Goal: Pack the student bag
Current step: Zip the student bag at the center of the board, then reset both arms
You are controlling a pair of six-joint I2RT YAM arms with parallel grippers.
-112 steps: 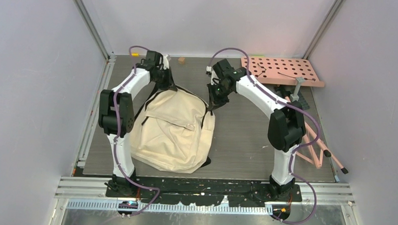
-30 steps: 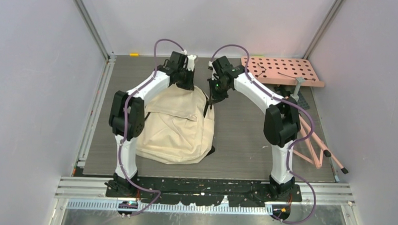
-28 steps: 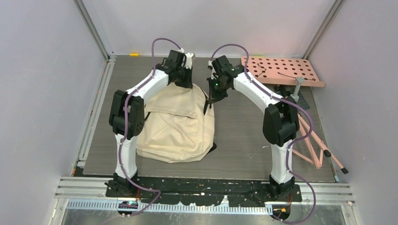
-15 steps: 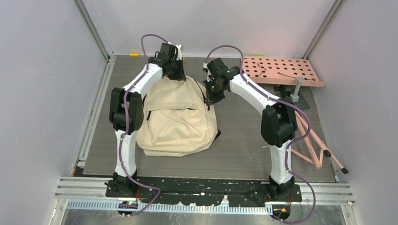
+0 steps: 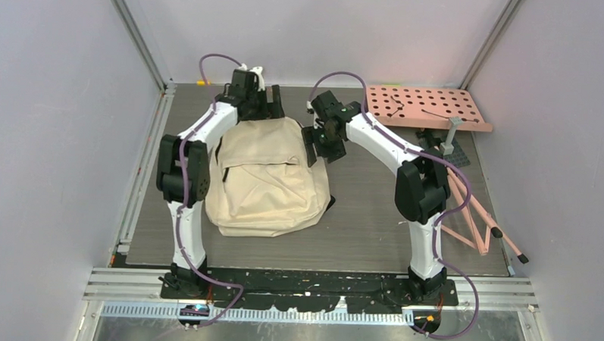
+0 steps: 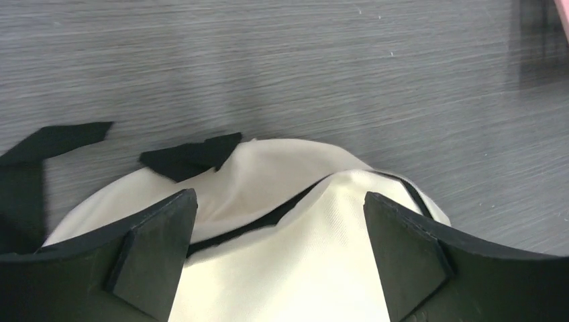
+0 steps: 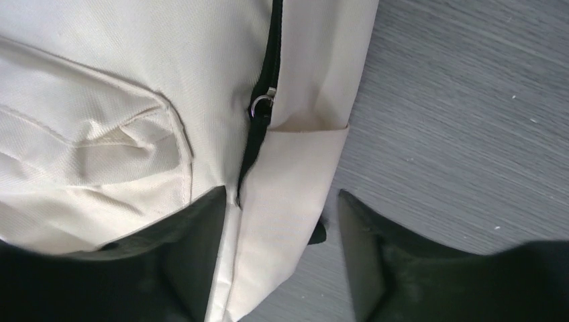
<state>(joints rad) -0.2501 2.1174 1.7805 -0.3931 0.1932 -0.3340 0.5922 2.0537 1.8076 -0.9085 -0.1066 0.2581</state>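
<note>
Bag (image 5: 258,141) on the table (image 5: 373,211), top end toward the far side, pocket (image 5: 264,192) facing up. Half a second earlier the bag already lay much as it does now, with the left gripper closed at its top end.

Left end effector (image 6: 278,228): fingers wide apart, poised over the bag's far top edge with cloth showing between them, gripping nothing. Right end effector (image 7: 278,235): likewise wide apart, straddling the bag's right side seam, holding nothing; both appear to have let go after the straightening.

The main zip runs up the right side, its metal pull (image 7: 262,102) just ahead of the right fingers. Whether the zip is fully shut cannot be told.

Judgement: the bag is now laid out for opening, and the pull is the likely next target. Packing itself has not begun. The pink board (image 5: 426,106) stands well apart at far right.
</note>
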